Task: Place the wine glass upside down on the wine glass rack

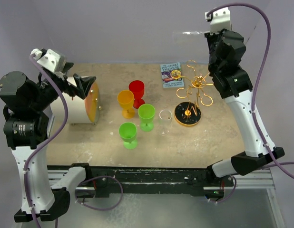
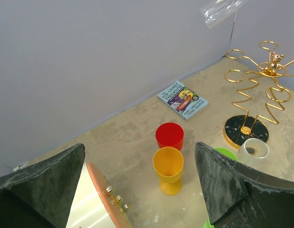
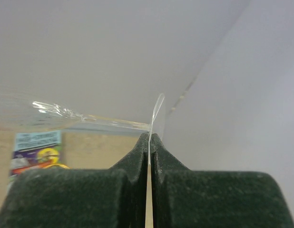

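My right gripper [image 3: 150, 137] is shut on the flat foot of a clear wine glass [image 3: 104, 121]. It holds the glass on its side high above the table's back right, bowl pointing left [image 1: 187, 33]. The glass also shows at the top of the left wrist view [image 2: 222, 10]. The gold wire rack [image 1: 197, 85] stands on its round black base [image 1: 189, 115] below and a little nearer than the glass. It also shows in the left wrist view [image 2: 261, 80]. My left gripper [image 1: 85, 85] is open and empty, raised over the table's left side.
A second clear glass [image 1: 165, 121] stands upright left of the rack base. Red [image 1: 136, 90], orange [image 1: 125, 102] and two green cups [image 1: 146, 115] [image 1: 128, 134] stand mid-table. A book [image 1: 171, 75] lies at the back. A white canister with an orange lid [image 1: 83, 108] lies under my left gripper.
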### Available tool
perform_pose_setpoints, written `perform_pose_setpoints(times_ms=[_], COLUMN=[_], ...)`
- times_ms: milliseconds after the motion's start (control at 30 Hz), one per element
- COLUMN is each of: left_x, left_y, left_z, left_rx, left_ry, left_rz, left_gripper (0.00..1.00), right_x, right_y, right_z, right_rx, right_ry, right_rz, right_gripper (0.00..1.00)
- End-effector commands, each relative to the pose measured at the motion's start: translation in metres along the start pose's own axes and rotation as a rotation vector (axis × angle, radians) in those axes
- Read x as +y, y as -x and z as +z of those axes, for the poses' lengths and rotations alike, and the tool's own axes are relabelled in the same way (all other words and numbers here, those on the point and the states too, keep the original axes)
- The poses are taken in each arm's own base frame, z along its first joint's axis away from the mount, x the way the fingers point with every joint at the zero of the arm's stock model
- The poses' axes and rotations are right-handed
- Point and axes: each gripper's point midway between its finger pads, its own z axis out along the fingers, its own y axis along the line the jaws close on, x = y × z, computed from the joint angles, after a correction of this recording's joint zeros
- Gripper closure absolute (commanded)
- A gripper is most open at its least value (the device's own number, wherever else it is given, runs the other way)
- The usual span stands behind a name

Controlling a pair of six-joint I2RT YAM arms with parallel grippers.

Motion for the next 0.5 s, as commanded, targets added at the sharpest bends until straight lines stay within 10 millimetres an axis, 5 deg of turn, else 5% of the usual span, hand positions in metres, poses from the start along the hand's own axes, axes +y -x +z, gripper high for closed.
perform_pose_setpoints(times_ms=[0,467], left_x=[0.001,-0.006], left_y=[0.007,0.013], left_z=[-0.003,-0.007], left_rx=[-0.027,-0.047], left_ry=[0.002,-0.026], left_rz=[0.026,0.014], left_gripper=[0.01,0.01], right_x=[-0.05,-0.038], right_y=[0.005,-0.049], right_z=[-0.002,0.017], right_rx=[0.036,0.229], right_ry=[-0.262,-0.356], right_rz=[-0.137,-0.494], right_gripper=[1.0,1.0])
